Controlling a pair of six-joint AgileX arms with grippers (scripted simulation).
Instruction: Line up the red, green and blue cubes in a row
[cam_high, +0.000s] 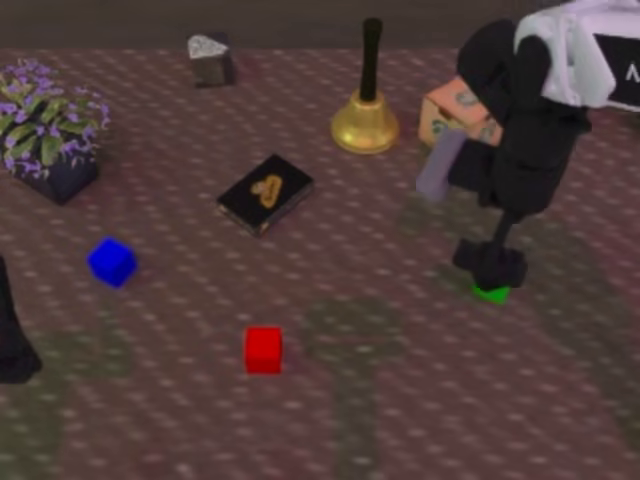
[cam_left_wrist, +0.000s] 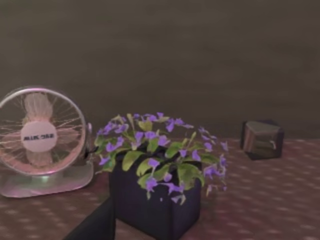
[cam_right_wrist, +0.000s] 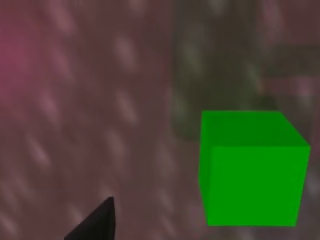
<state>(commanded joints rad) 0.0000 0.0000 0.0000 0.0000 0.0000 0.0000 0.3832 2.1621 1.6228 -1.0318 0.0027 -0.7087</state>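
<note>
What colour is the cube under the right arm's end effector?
Bright green cube, best seen in the right wrist view, below the right end effector.

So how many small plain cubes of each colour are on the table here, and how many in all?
Red cube: 1
Blue cube: 1
Green cube: 1, mostly hidden under the right gripper in the top view
Total: 3

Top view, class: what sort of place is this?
Probably a simulated tabletop test scene: a patterned table strewn with unrelated props, such as a brass bell, a potted plant, and small plain cubes like the red cube.
</note>
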